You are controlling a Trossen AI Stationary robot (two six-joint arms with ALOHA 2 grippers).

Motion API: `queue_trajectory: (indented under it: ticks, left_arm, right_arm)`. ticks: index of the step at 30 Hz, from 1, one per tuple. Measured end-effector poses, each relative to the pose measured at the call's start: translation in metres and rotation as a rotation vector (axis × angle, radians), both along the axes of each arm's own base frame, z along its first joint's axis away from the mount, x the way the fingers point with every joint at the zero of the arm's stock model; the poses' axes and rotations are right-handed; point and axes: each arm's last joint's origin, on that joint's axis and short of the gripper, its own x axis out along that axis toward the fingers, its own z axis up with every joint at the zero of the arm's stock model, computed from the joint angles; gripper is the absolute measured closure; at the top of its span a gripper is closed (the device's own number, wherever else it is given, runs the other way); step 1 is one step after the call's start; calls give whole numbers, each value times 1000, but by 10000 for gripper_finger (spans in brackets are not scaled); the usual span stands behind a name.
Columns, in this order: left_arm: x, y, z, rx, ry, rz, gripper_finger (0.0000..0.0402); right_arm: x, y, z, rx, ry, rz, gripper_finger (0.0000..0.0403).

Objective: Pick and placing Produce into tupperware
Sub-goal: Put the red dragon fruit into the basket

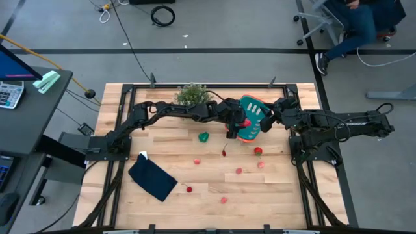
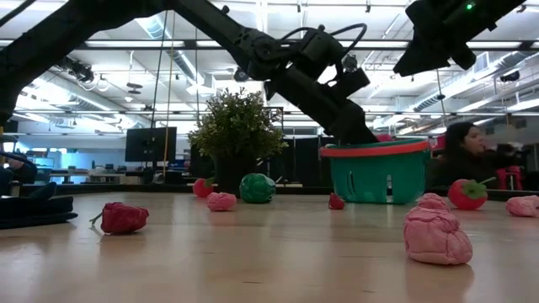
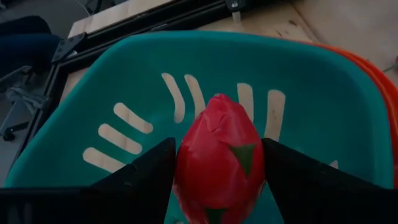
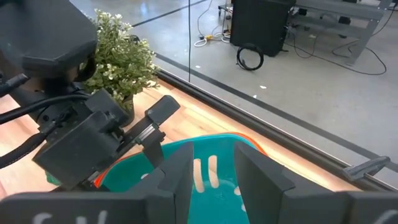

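From the high view, we've got the left gripper (image 1: 242, 123) reaching right across the tabletop (image 1: 273, 195) with its fingers over the near edge of the teal basket (image 1: 252, 117). The right gripper (image 1: 268, 121) sits just on the other side of the same basket, so the two sets of fingers are crowded together. That's our first worry: a small sideways drift and they knock each other, or shove the basket. The rest of the produce is scattered over the tabletop, e.g. the green piece (image 1: 204, 137).

The low view shows the left arm angling down into the basket's orange rim (image 2: 376, 149), next to the potted plant (image 2: 236, 126). The basket looks light, so catching the rim on the way out could tip or drag it.

In the left wrist view, the fingers (image 3: 140, 171) are clamped on a red fruit (image 3: 219, 158), which hangs right between them with the basket's slotted wall just beyond. We'd guess it's a smooth, tapered thing, so letting go too high could bounce it out.

In the right wrist view, the right fingers (image 4: 256, 171) stand slightly apart with nothing between them, hovering above the basket interior. If they stay there, the dropped fruit or the retreating left arm could hit them.
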Motion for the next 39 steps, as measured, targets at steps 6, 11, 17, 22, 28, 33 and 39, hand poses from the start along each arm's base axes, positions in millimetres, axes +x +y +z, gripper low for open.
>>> queue_trajectory:
  ticks: [6, 11, 17, 22, 28, 33, 39]
  left_arm:
    - [0, -1, -1, -2, 10, -1, 161]
    - [-5, -4, -7, -10, 98, -13, 161]
    - [-9, -16, -10, 30, 182, -68, 161]
    - [-2, -23, 14, 44, 131, -80, 161]
    - [2, -27, 36, 39, 135, -83, 159]
    - [1, -27, 37, 16, 159, -71, 158]
    - [-3, -26, 25, 4, 202, -65, 158]
  right_arm:
    - [0, 0, 0, 0, 0, 0, 279]
    - [0, 0, 0, 0, 0, 0, 279]
    - [0, 0, 0, -12, 14, 8, 279]
    - [0, 0, 0, -14, 15, 9, 279]
    - [0, 0, 0, -14, 15, 9, 279]
    - [0, 0, 0, -13, 14, 9, 279]
    - [0, 0, 0, -9, 11, 7, 279]
